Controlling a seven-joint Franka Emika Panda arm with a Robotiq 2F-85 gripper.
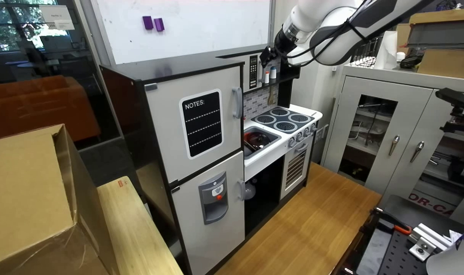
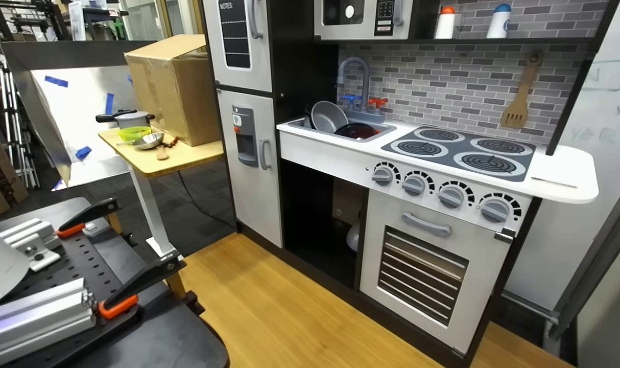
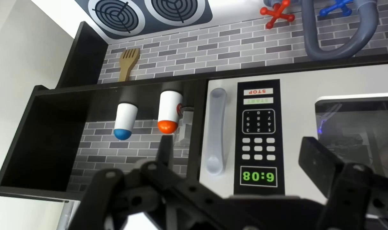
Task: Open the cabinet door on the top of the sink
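Note:
The cabinet door above the sink is a white, microwave-style door (image 3: pixel 293 127) with a black keypad panel and a dark window. It is closed and appears upside down in the wrist view. It also shows in both exterior views (image 1: pixel 253 72) (image 2: pixel 369 30), partly cut off or hidden. Its grey bar handle (image 3: pixel 216 131) stands near the edge beside the open shelf; it also shows in an exterior view (image 2: pixel 399 13). My gripper (image 3: pixel 242 156) is open and empty, its fingers spread on either side of the handle and keypad, in front of the door. The gripper also shows in an exterior view (image 1: pixel 269 56).
An open shelf (image 3: pixel 98 99) beside the door holds a blue-topped shaker (image 3: pixel 126 119) and an orange-topped shaker (image 3: pixel 169 110). The sink (image 2: pixel 386 132), faucet (image 2: pixel 363 76) and stove (image 2: pixel 463 151) lie below. A tall toy fridge (image 1: pixel 193 126) stands beside them.

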